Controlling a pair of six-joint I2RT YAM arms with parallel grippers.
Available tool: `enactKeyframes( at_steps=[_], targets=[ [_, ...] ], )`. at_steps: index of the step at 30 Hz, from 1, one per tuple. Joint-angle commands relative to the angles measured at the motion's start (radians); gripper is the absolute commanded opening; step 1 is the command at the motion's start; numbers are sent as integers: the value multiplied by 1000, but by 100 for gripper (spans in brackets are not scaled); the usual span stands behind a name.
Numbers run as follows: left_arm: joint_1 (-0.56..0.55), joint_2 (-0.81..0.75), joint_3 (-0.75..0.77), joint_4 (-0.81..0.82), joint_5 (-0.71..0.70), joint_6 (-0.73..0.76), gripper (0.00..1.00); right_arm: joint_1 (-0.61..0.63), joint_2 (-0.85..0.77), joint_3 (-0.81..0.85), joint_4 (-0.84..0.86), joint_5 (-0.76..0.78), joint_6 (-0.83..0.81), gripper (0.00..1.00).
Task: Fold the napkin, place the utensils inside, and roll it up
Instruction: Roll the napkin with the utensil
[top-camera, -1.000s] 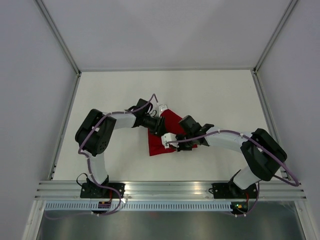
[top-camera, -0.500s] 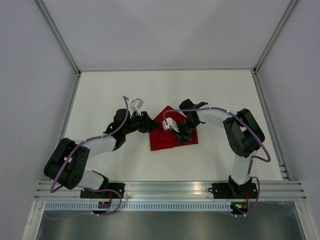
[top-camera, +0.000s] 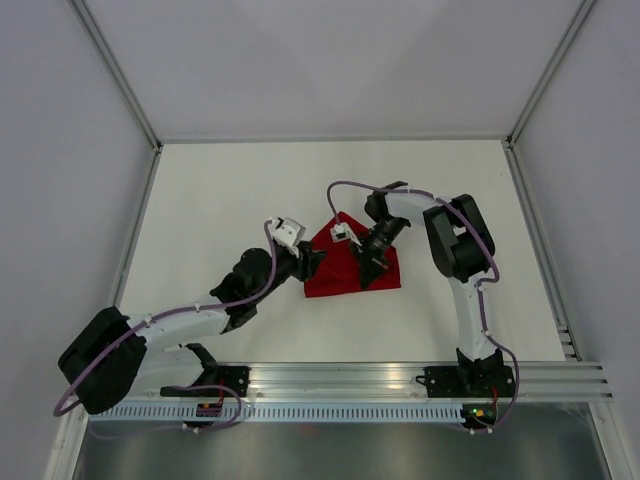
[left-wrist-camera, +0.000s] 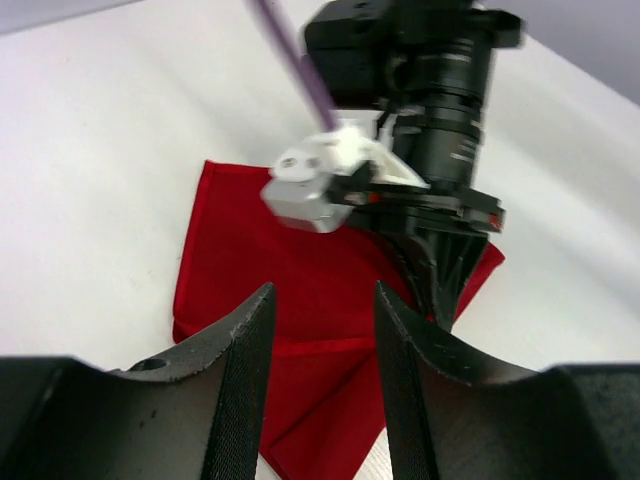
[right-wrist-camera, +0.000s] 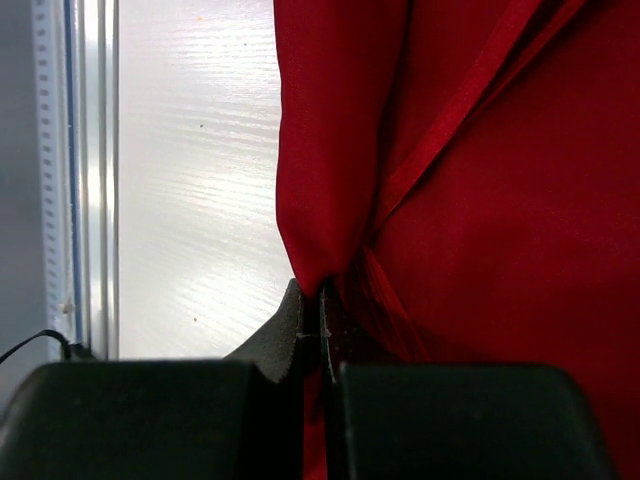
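Left gripper: fingers apart and empty, at the 9 o'clock edge of the napkin. The napkin lies partly folded at the centre of the table. Right gripper, entering from 1 o'clock: clamped on a raised fold. The fabric looks light, limp and probably slippery; pinch at hems or corners.

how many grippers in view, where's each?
2. Left gripper, open, at the napkin's left edge. Right gripper over the napkin's right half, shut on a pinch of its fabric. None hidden.
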Motion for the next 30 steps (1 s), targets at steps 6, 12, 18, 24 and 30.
enactKeyframes(
  at_steps=[6,12,18,24,30],
  targets=[
    [-209,127,135,-116,-168,433,51,-16,118,110,-121,13,-78,0],
    [-309,310,217,-220,-139,590,57,-16,137,130,-110,33,-28,0],
    [-355,420,283,-260,-109,668,57,-16,138,127,-95,44,-2,1],
    [-360,483,297,-297,-98,732,57,-16,140,122,-92,49,1,0],
    [-358,531,297,-285,-99,755,57,-17,140,127,-92,47,4,1]
  ],
)
